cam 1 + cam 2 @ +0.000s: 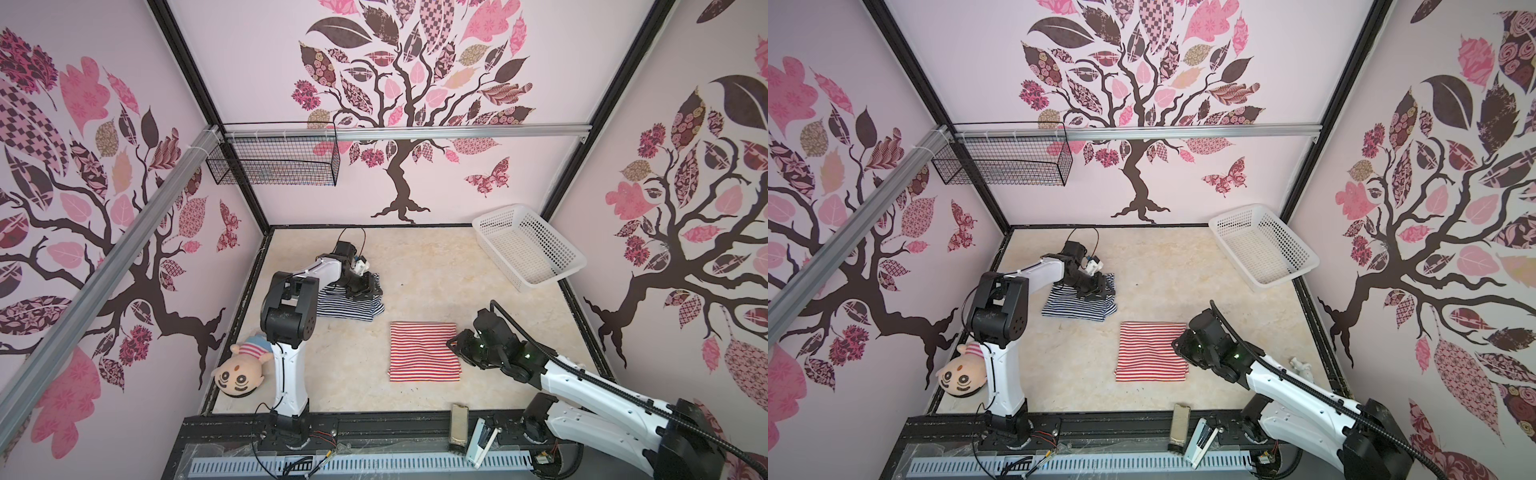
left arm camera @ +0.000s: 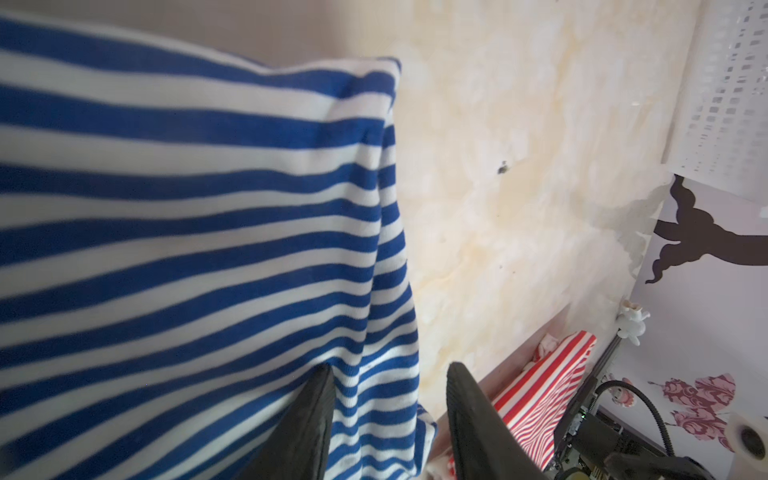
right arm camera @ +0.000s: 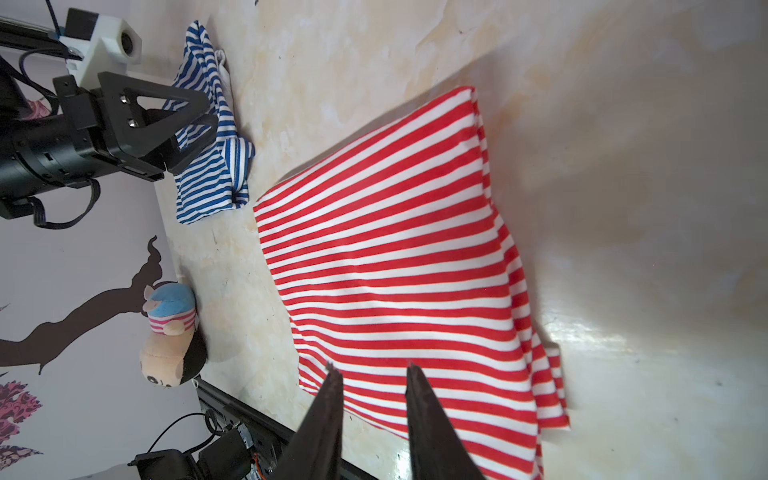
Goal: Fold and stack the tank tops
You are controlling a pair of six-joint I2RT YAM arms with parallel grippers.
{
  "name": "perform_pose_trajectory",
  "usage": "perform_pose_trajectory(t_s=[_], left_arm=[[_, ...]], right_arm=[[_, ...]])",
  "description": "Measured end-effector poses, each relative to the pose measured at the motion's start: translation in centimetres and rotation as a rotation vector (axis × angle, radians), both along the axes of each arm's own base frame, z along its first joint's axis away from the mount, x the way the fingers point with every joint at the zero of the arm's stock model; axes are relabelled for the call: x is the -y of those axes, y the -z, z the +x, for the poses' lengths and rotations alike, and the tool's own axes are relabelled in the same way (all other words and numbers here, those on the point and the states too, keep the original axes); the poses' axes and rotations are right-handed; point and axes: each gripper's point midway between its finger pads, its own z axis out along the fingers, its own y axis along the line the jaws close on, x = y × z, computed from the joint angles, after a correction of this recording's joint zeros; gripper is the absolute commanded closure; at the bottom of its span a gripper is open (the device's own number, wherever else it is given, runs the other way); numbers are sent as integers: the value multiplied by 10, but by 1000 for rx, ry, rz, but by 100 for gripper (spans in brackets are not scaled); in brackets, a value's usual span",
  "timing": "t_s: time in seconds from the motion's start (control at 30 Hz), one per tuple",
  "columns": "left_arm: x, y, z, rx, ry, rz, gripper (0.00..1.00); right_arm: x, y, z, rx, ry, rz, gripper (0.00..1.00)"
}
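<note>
The red-striped top point(image 1: 424, 351) lies folded in a neat square on the worktop point(image 1: 436, 282), near the middle, toward the front, in both top views. The navy-striped top point(image 1: 349, 309) lies left of the middle and higher up. It looks lumpy, with loose flaps, so I think it is only half folded.

The left gripper point(image 1: 372, 286) sits over the navy top's right edge. In the left wrist view its fingers point(image 2: 316, 415) are spread apart, with one finger over the cloth and the other over bare worktop. They pinch nothing that I can see. The right gripper point(image 3: 372, 368) waits by the red top's edge with its fingers spread too, holding nothing.

The job now is probably to finish folding the navy top. To do it well, pinch all the layers at the edge, not just the top one. Lift only a little, so the cloth does not slide or bunch up. Lay it over flat, about the size of the red square. The right gripper should leave the red top alone, so it stays tidy for stacking.
</note>
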Motion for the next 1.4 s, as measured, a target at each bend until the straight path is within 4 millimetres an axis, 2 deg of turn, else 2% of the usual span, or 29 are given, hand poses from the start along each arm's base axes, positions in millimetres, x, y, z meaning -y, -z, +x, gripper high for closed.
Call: perform_pose_trajectory(t_s=[0.2,0.37,0.5,0.53,0.57,0.67,0.8,0.83,0.9,0.97,1.1,1.13,1.2,1.27,1.4], left_arm=[[62,-3,7,25,40,-52,52],[90,-7,9,36,61,-78,50],[96,-21,8,67,85,-82,29],[94,-27,7,84,94,-73,27],[92,-35,6,103,101,-65,27],[85,-83,6,232,132,-51,26],[73,-165,-11,455,206,-56,26],[69,-178,-18,494,232,-55,26],[62,-190,-35,540,284,-43,26],[54,-180,-54,535,333,-20,26],[32,-121,-95,424,408,55,25],[26,-104,-105,386,423,75,25],[18,-82,-118,342,443,101,25],[14,-71,-126,314,457,109,25],[19,-59,-125,295,480,90,25]], right_arm=[[6,4,-7,-16,11,-5,70],[12,-3,-10,0,25,1,70],[15,1,-11,-6,24,-26,63],[16,4,-11,-8,22,-39,60],[17,7,-11,-13,20,-54,57],[20,16,-10,-34,8,-120,48],[17,14,2,-27,-10,-190,45],[17,11,7,-16,-11,-199,45],[16,6,18,1,-14,-212,44],[22,5,29,7,-1,-220,43],[43,11,50,-9,38,-248,39],[46,14,53,-16,36,-261,39],[41,18,58,-30,4,-272,38],[35,21,60,-44,-28,-272,38],[25,24,59,-60,-68,-240,38]])
